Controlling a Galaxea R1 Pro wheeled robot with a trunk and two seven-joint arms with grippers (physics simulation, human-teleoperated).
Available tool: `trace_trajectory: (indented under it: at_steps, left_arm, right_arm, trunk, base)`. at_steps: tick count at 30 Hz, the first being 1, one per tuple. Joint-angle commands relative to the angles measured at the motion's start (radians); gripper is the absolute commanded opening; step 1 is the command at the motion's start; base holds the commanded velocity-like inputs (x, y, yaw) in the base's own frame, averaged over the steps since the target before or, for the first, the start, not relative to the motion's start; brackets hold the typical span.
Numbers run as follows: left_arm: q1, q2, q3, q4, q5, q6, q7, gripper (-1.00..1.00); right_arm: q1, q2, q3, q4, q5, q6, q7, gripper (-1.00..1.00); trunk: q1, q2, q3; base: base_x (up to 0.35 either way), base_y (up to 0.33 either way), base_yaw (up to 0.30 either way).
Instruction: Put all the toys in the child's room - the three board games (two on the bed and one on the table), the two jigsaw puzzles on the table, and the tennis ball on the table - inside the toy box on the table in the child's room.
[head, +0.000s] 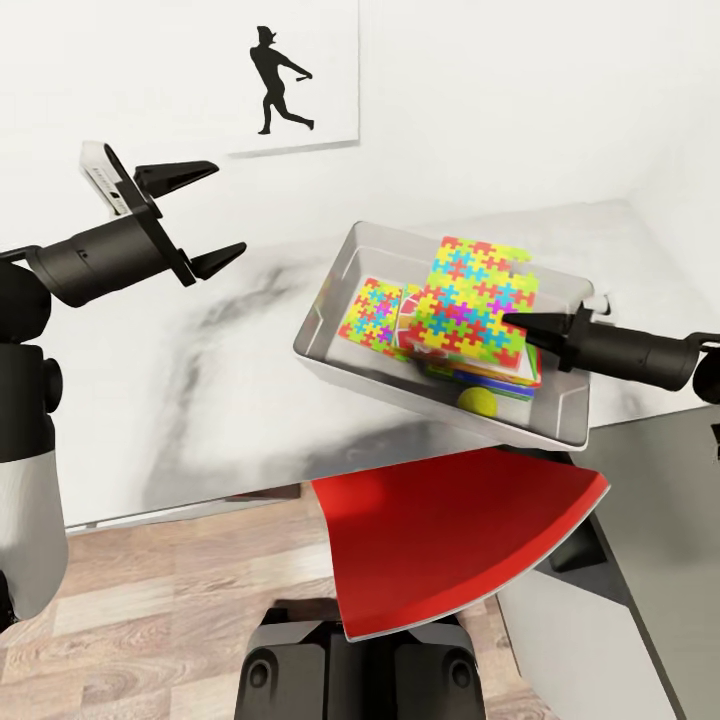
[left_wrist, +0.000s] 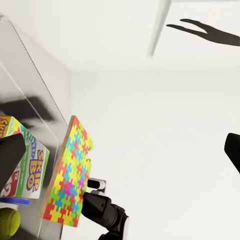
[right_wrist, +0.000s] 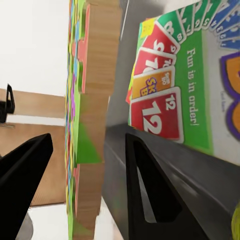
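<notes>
- Toy box (head: 345, 262): grey tray, tilted on counter (head: 200, 380); holds jigsaw puzzle (head: 470, 300), Skip-Bo box (left_wrist: 31, 167), tennis ball (head: 478, 402).
- Left claw (head: 205, 215): released, empty.
- Right claw (head: 520, 322): closed on puzzle.

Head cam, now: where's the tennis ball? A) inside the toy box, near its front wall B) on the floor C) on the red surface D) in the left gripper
A: the tennis ball lies inside the toy box, at its near wall just below the stacked games, while the left gripper hangs open and empty.
</notes>
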Motion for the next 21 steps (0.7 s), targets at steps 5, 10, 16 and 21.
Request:
trace_trajectory:
  at_steps: [5,10,16,21]
  left_arm:
    - [0.0,0.0,0.0,0.0,0.01,0.0,0.012,1.0]
    - [0.001,0.0,-0.001,0.0,0.01,0.0,0.013,1.0]
    - [0.002,0.0,-0.002,0.0,0.01,0.0,0.014,1.0]
    - [0.003,0.001,-0.003,0.0,0.01,0.001,0.014,1.0]
  right_arm:
    - [-0.028,0.033,0.0,0.004,-0.078,0.001,-0.129,-1.0]
    - [-0.064,0.095,-0.001,0.008,-0.12,0.001,-0.283,-1.0]
    - [-0.081,0.172,-0.002,0.01,-0.132,0.001,-0.373,-1.0]
    - [-0.09,0.246,-0.003,0.019,-0.138,0.001,-0.43,-1.0]
  trunk:
    - [0.001,-0.002,-0.001]
    - [0.001,-0.002,-0.001]
    - [0.001,-0.002,-0.001]
    - [0.001,-0.002,-0.001]
  base:
    - [0.0,0.0,0.004]
    - [0.0,0.0,0.001]
    - [0.0,0.0,0.0]
    - [0.0,0.0,0.0]
